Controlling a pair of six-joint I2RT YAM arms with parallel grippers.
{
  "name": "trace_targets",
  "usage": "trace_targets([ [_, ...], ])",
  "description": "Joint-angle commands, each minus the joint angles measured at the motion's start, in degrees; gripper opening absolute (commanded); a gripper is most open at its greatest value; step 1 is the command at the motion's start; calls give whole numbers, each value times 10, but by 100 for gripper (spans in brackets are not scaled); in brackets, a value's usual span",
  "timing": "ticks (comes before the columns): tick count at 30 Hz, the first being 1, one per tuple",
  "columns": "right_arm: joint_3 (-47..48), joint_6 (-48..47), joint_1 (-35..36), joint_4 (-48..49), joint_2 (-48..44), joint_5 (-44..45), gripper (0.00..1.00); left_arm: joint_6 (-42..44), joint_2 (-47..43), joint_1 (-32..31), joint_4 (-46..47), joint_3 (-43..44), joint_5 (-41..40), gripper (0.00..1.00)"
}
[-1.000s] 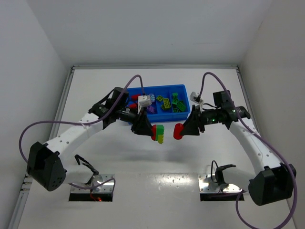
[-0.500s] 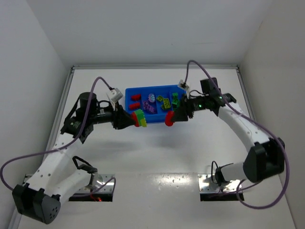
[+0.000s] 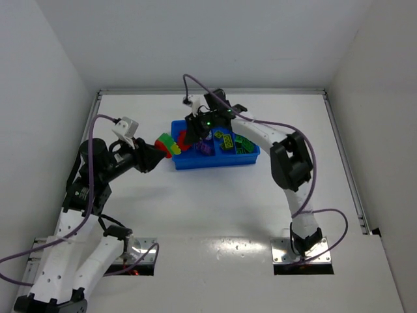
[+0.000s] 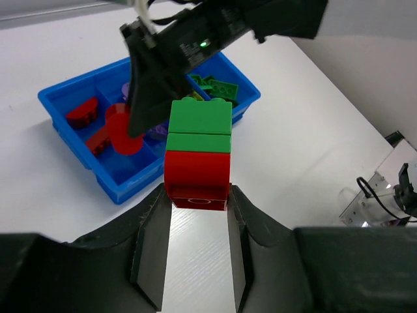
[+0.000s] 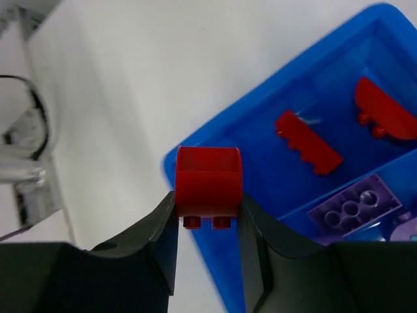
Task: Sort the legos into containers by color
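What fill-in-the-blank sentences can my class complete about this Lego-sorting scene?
1. The right tool grips a ___ plastic brick.
2. The left tool holds a stack of red and ___ plastic bricks.
3. The compartmented plastic tray is bright ___.
4. Next to its red pieces lie ___ bricks.
Missing words: red, green, blue, purple.
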Motion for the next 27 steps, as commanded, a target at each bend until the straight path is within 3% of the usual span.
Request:
trace_targets([
  [1,73,12,8,15,53,58,2,-11,3,14,-13,26,-20,0],
  [5,103,12,27,10,88,101,9,-17,19,20,-13,31,-6,0],
  [13,77,6,27,4,54,142,58,-34,48,36,5,12,47,0],
  [18,11,12,20,4,-48,74,66,-23,60,42,10,12,72,0],
  [24,-140,-55,-27,-28,-243,-98,66,-16,93,47,24,7,146,1],
  [27,-222,-121,-55,-62,-324,-194,66,-1,132,52,48,7,283,3],
])
